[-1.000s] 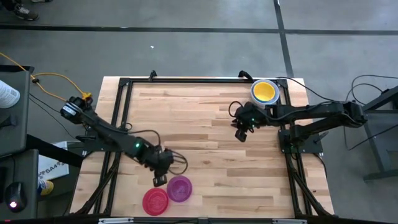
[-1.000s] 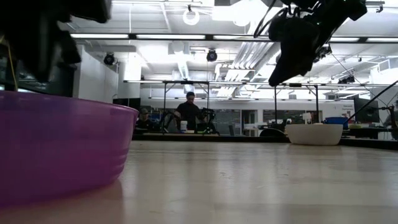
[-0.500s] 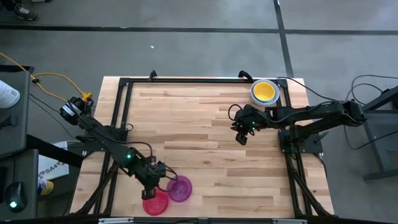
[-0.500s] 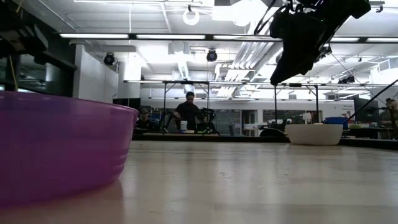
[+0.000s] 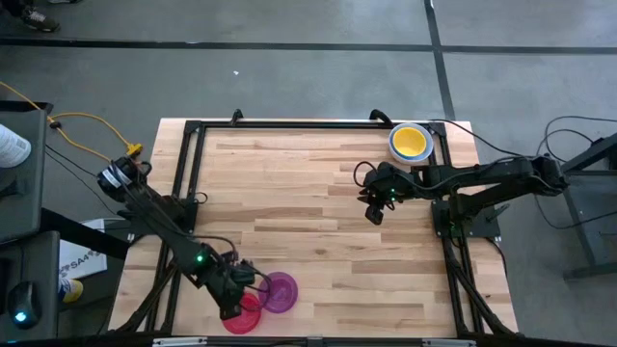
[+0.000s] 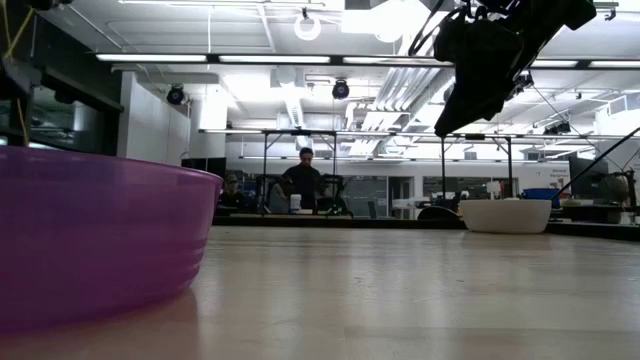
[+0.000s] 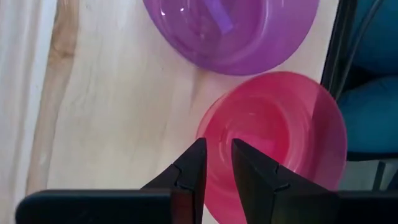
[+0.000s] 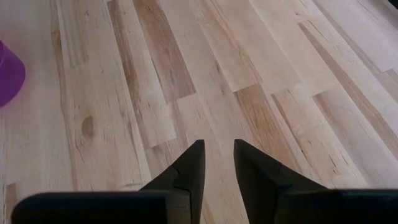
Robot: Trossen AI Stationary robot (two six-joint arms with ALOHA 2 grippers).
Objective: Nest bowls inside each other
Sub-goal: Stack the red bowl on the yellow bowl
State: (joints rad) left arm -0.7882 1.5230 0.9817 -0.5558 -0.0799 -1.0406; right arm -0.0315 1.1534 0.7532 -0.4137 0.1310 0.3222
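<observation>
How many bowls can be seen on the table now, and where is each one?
3 clearly: a red bowl and a purple bowl near the front edge, touching or overlapping, and a yellow bowl at the far right corner, seemingly nested in others, so more may be hidden.

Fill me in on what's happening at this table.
The left gripper hangs over the far-left rim of the red bowl, jaws a narrow gap apart, holding nothing. The purple bowl sits beside it. The right gripper waits above mid-table, near the yellow bowl stacked in the far corner.
</observation>
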